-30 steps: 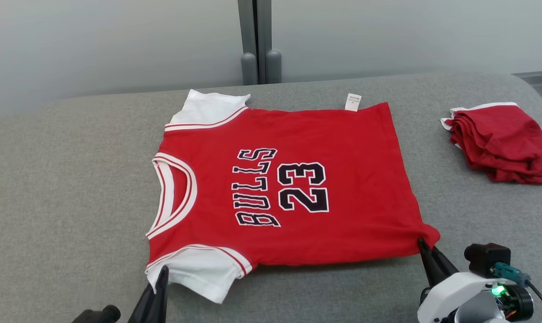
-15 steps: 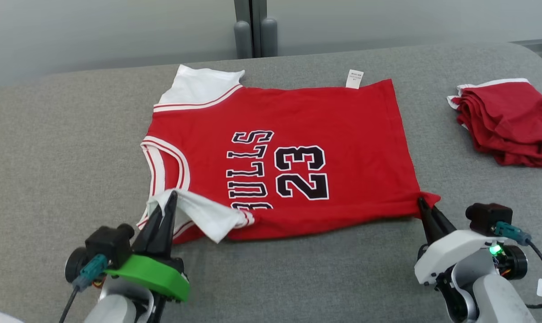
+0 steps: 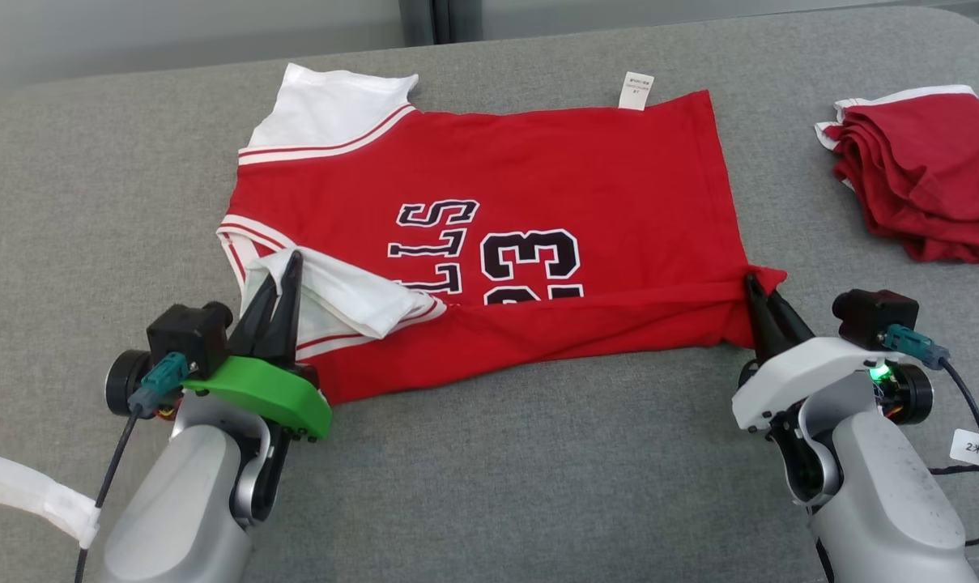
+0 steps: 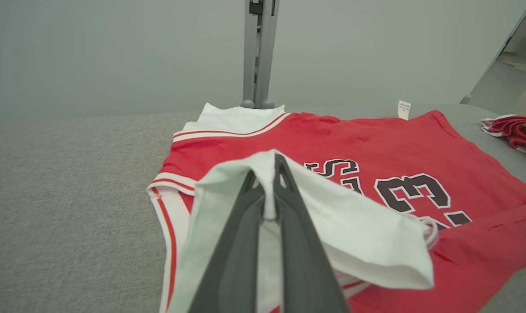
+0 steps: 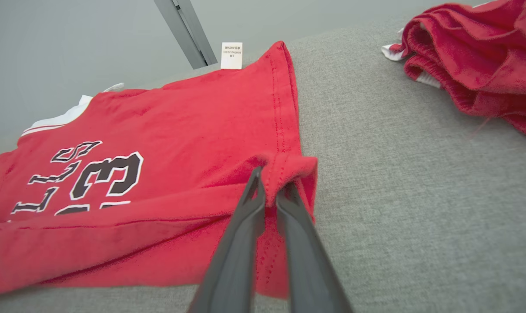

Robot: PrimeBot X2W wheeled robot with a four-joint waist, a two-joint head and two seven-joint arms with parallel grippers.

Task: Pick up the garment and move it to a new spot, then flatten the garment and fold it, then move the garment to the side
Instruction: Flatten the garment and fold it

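Jersey [image 3: 538, 186], red with white sleeves, spread across the grey cushion [image 3: 92, 202], near edge raised and partly doubled over the lettering [image 3: 489, 251]. Left gripper [image 3: 288, 269] clamped on the near sleeve [image 3: 351, 295]; right gripper [image 3: 755, 285] pinched on the near hem corner [image 3: 768, 275]. Light and limp by the look of it, likely to sag between the two holds; best taken at corners and seams, as here. From the left wrist, sleeve squeezed tight between the fingers [image 4: 241, 243]; from the right wrist, hem corner bunched in the jaws. From the head, both grips at once, plus a red pile [image 3: 918, 178] well apart at right.
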